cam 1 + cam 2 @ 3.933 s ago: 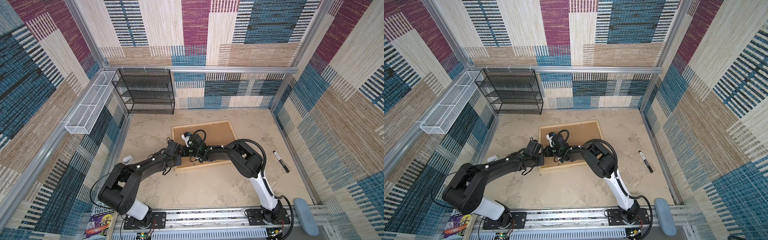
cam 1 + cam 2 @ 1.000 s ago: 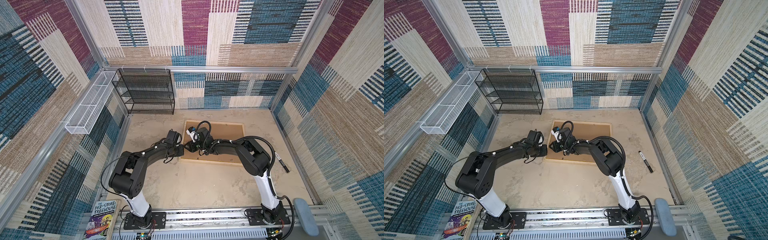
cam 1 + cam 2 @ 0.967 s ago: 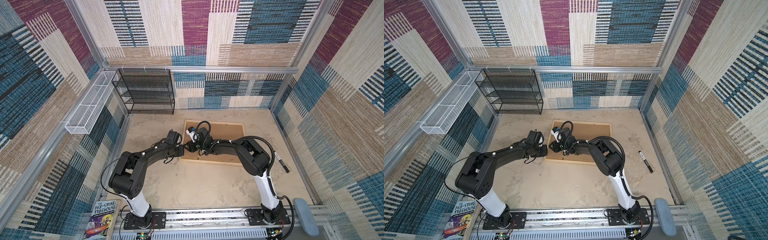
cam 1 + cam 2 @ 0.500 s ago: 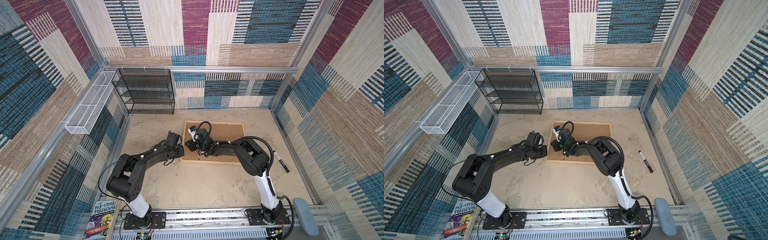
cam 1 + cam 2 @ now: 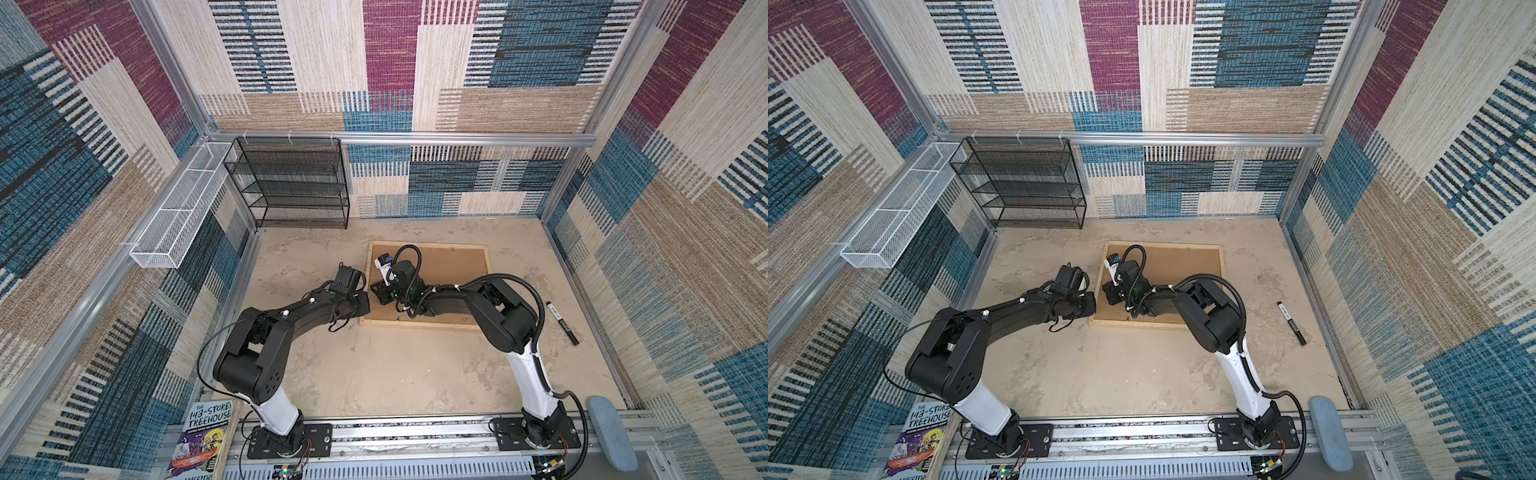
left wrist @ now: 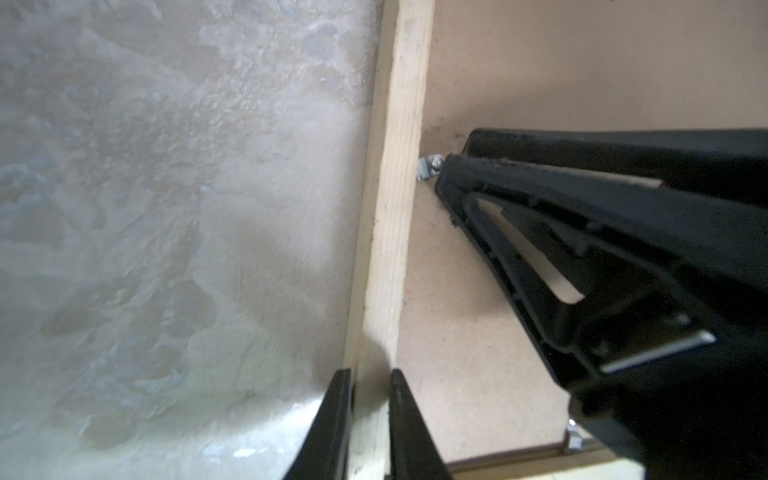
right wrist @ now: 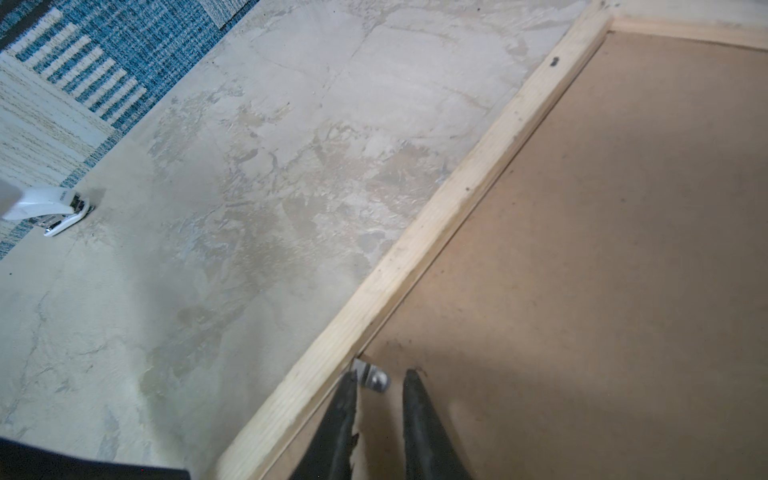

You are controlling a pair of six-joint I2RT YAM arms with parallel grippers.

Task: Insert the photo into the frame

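Pinching the rail, flanking the clip

We find the frame point(image 5: 419, 326) lying flat on the bench point(image 5: 374, 374), back side up, toward the rear and a little right of centre in both top views. A plain brown backing board point(image 5: 451, 266) fills it from rail to rail.

Both arms reach in low over the frame's left side. On the left wrist camera we see the left end effector point(image 6: 370, 374) astride the pale wooden rail there. One finger is on the outer face and one on the inner, both tight against the wood with no gap we can make out, so we read it as pinching the rail. It sits close to the frame's near corner.

The right end effector point(image 7: 380, 372) is low over the backing board just inside the same rail. Its fingers point(image 7: 415, 415) stand a little apart, bare board showing between them, and they hold nothing. A small metal clip point(image 7: 371, 378) fixed at the rail's inner edge lies right at the fingertips; one tip touches or overlaps it, and we cannot tell which.

Elsewhere on the bench, a black marker point(image 5: 562, 322) lies well to the right of the frame, and a white stapler point(image 7: 50, 210) sits near the patterned wall. A black wire shelf point(image 5: 291, 183) stands at the back left corner, with a white wire basket point(image 5: 183, 208) hung on the left wall.
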